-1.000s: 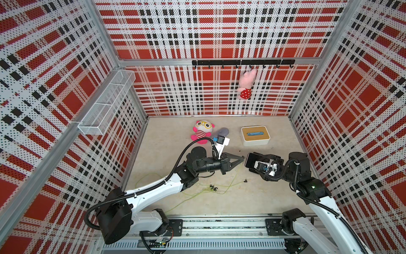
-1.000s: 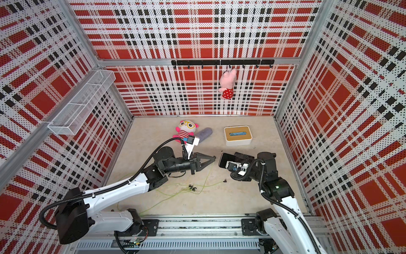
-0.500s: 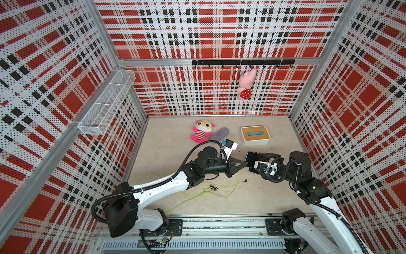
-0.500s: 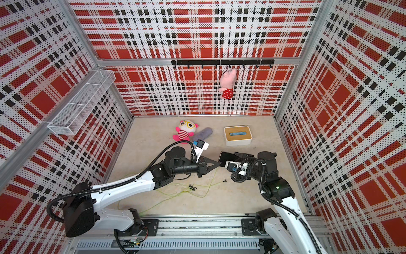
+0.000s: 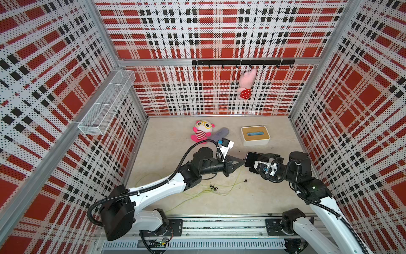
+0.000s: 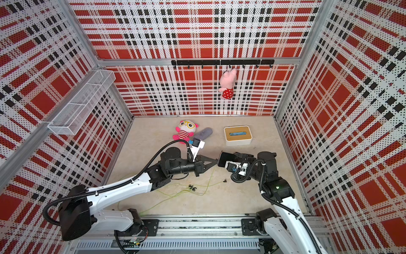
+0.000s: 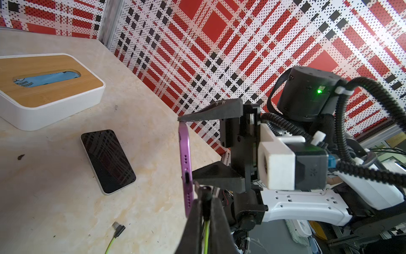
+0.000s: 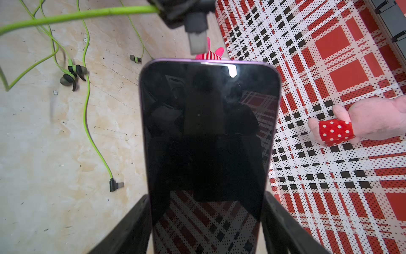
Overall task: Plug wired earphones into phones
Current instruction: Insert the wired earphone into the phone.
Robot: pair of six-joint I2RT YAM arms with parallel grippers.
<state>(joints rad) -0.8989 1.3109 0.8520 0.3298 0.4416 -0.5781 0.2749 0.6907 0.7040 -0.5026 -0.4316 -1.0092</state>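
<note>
Plaid-walled cell, beige tabletop (image 5: 167, 140).

Top views: both arms stretch toward each other, held well above mid-table. The left gripper (image 5: 238, 163) noses up to the purple-edged phone (image 5: 247, 158), which the right gripper (image 5: 252, 160) holds.

Left wrist: claw pinched tight on the plug (image 7: 205, 193), green cable trailing. The plug sits beside the port, not in. The second phone (image 7: 107, 160) lies flat, and a spare plug (image 7: 118, 228) lies loose.

Right wrist: fingers clamp the phone's long sides. The plug is just short of its edge. The earbuds (image 8: 72, 75) lie idle.

Nothing is plugged yet; both insertions remain.
</note>
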